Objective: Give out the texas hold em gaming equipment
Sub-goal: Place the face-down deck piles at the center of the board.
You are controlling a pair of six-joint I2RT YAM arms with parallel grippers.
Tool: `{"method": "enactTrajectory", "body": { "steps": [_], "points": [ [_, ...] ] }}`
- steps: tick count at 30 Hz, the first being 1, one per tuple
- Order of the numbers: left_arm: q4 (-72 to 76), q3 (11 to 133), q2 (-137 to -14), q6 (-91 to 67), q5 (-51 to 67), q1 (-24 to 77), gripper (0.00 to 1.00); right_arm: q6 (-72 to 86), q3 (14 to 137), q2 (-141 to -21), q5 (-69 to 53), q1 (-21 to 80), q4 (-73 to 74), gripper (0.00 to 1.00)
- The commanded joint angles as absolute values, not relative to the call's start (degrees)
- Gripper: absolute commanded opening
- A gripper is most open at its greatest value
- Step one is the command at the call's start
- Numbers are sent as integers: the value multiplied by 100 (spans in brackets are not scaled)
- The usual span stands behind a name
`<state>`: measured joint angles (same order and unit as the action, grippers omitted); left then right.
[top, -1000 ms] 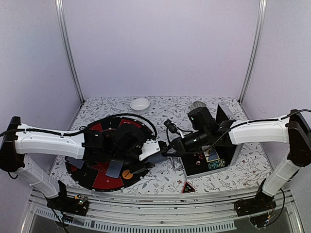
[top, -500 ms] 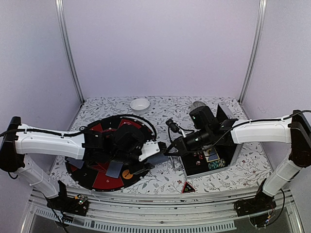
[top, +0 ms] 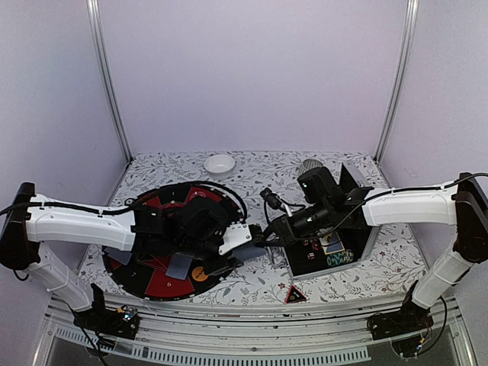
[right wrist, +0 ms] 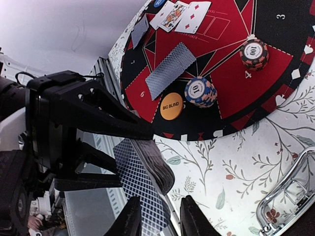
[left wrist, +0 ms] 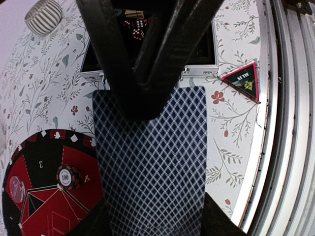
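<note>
- White-shelled left arm (top: 76, 221) reaches from its base toward the table's middle, its wrist over the round red-and-black board (top: 164, 286). The right arm (top: 404, 204) stretches in from the opposite side, and its wrist faces the left one just off the board's right edge.
- Open black case (top: 328, 268) sits under the right arm, with red dice (left wrist: 137, 27) inside.
- Left gripper (top: 245, 238) is clamped on a deck of playing cards (left wrist: 152, 162), one finger on each side edge, the deck held above the floral cloth.
- Right gripper (right wrist: 161, 219) is at the deck's free end with its fingers slightly apart. Whether they touch the top card I cannot tell.
- On the board lie a face-down card (right wrist: 170, 69), some face-up cards (right wrist: 179, 14), a chip stack marked 100 (right wrist: 254, 53) and a chip stack marked 10 (right wrist: 200, 91).
- Orange BIG BLIND disc (right wrist: 172, 106) lies just beside the 10 stack.
- Red triangular marker (left wrist: 242, 81) lies on the cloth near the table's front edge, in front of the case.
</note>
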<state>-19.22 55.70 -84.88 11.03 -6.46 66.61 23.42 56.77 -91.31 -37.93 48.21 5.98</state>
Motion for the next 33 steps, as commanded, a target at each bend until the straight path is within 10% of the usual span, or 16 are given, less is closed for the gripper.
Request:
{"method": "enactTrajectory", "body": {
  "steps": [1,20,33],
  "points": [
    [-1854,5493,-8607,1008,-335,6675,52,2326,5562,-8965,-3504,4777,651,36],
    [-1872,5730,-10290,1028,159,6960,55,2180,5418,-7572,-1607,4535,2607,60],
    [-1734,5508,-9864,1043,-41,6967,83,2909,5553,-7668,-515,5653,4423,74]
  ]
}}
